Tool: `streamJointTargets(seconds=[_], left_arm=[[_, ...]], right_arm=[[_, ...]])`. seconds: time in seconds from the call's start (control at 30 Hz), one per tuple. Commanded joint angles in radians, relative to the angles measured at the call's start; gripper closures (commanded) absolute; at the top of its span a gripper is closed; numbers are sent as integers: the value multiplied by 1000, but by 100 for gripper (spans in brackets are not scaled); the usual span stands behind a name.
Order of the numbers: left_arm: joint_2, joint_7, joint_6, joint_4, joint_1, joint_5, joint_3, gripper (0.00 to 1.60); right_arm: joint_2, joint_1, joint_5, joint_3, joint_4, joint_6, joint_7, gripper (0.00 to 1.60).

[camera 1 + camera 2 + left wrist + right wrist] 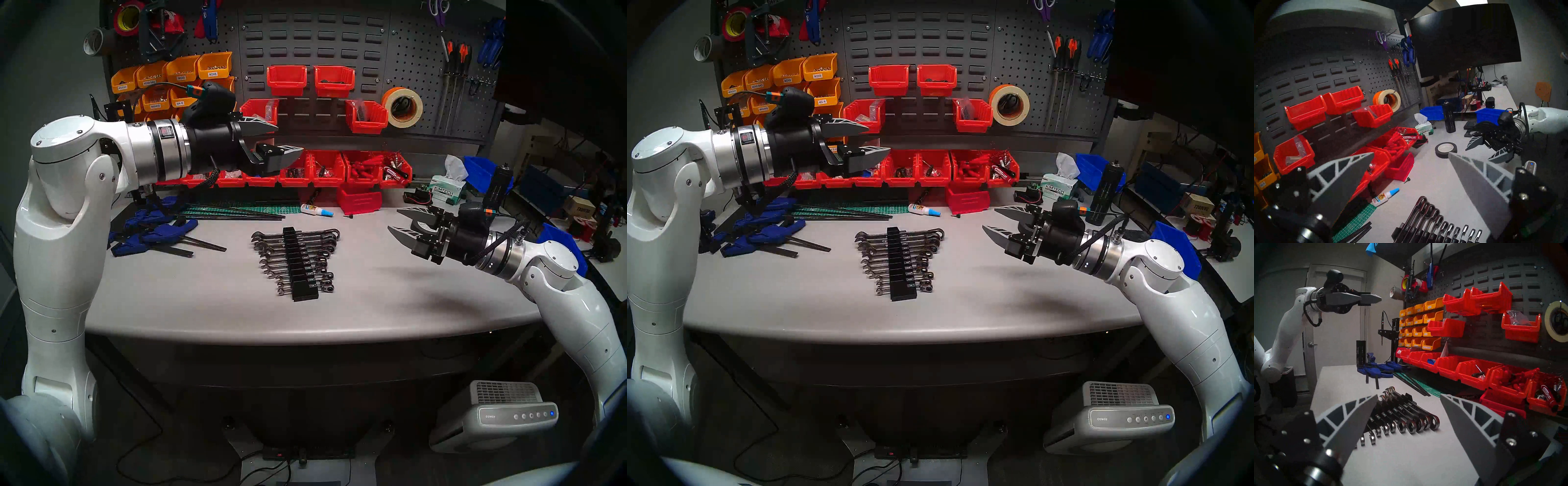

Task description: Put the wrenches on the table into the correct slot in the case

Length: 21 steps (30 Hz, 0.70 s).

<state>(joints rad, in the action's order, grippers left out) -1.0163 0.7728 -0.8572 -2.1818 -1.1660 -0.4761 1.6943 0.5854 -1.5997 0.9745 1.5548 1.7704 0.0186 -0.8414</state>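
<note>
Wrenches (296, 259) racked in case (303, 268), between both raised empty hands.

Polished chrome wrenches (295, 253) in a matt black plastic rack (303, 268); my desk (203, 298) is smooth matt grey.
</note>
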Motion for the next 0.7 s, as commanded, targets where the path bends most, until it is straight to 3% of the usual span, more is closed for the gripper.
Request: streamJointTargets(seconds=[0.0,0.37,0.67], left_arm=[[-120,-64,26,-96,-123,-26,94,0],[-233,-112,84,-183,-277,-19,162,0],[-262,-115,174,-203,-372,-17,177,0]], right_arm=[[21,-8,-1,43,19,54,28,22],[33,-34,-11,52,48,75,57,16],[39,-54,-17,60,71,77,85,10]])
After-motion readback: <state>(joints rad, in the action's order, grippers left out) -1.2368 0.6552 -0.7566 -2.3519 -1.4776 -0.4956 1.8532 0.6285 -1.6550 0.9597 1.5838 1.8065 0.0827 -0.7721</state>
